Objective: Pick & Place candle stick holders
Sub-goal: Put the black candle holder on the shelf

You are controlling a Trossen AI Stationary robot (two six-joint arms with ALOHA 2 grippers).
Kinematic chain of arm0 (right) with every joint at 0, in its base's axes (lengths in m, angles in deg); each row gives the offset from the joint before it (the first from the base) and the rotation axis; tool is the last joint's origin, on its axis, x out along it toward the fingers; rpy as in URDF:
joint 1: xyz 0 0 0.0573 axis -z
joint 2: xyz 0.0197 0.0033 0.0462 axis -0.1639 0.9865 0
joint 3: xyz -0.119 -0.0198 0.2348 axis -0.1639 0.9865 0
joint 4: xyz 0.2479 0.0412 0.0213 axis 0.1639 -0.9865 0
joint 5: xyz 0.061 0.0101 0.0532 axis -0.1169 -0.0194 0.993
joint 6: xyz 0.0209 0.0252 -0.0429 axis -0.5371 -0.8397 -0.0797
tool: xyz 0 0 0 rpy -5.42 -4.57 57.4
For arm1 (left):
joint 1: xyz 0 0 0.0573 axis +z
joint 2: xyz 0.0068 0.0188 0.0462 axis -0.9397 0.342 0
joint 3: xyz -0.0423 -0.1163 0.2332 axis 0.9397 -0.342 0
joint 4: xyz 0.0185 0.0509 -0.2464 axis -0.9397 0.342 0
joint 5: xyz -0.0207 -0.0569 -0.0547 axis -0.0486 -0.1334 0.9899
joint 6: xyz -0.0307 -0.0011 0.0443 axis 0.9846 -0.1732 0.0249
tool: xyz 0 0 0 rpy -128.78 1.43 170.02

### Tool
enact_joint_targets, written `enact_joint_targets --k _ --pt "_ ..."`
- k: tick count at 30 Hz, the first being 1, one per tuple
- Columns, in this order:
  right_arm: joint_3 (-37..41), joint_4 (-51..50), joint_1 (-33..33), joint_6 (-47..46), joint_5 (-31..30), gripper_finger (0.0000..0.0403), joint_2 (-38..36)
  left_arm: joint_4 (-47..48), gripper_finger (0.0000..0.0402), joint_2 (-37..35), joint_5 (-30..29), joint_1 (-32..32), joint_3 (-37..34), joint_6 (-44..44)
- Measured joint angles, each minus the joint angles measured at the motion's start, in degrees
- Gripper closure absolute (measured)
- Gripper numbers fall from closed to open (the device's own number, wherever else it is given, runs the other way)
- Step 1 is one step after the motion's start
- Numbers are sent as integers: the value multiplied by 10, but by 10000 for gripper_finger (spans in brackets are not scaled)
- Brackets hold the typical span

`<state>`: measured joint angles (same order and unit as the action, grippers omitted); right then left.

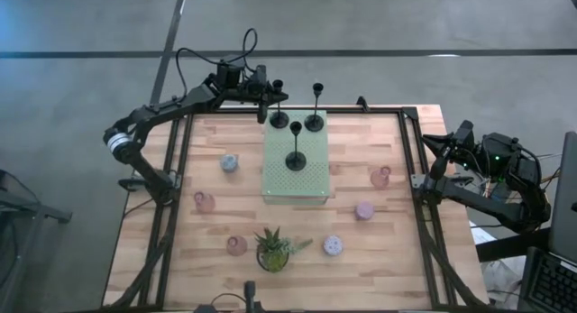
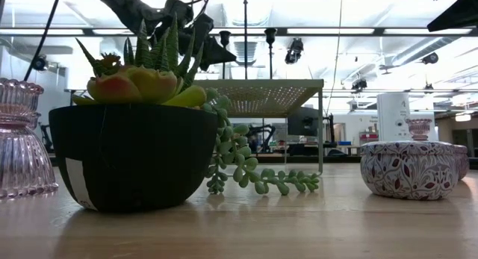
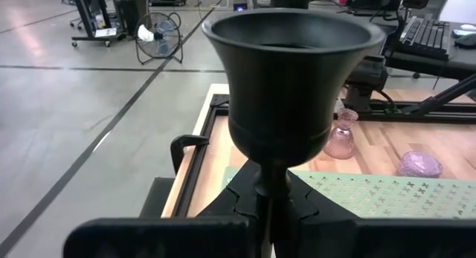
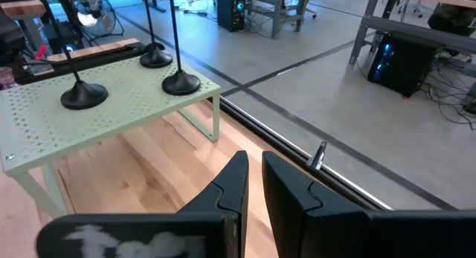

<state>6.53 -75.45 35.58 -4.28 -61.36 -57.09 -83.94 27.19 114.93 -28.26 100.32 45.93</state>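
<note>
Gripping a black candle stick holder (image 3: pixel 290 87), the left fingers (image 3: pixel 297 206) clamp its stem; right fingers (image 4: pixel 286 187) nearly closed.

Left arm reaches across the far edge of the table (image 1: pixel 361 223), its left gripper (image 1: pixel 266 101) above the far left corner of the green perforated stand (image 1: pixel 311 182), fingers (image 3: pixel 245 202) clamped on a black candle stick holder's stem (image 3: pixel 265 180). Right arm rests folded beyond the table's right edge, right gripper (image 4: pixel 253 176) nearly closed, holding nothing.
</note>
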Motion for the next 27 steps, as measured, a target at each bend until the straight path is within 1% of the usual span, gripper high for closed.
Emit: enact_joint_targets --k 12,18,24,27 --pt "0 0 0 0 0 369 0 0 390 0 11 0 0 13" --pt "0 0 0 0 0 369 0 0 376 0 11 0 0 8" --pt "0 0 0 0 0 369 0 0 375 0 11 0 0 5" --pt "0 0 0 0 0 369 0 0 365 0 11 -1 0 -2"
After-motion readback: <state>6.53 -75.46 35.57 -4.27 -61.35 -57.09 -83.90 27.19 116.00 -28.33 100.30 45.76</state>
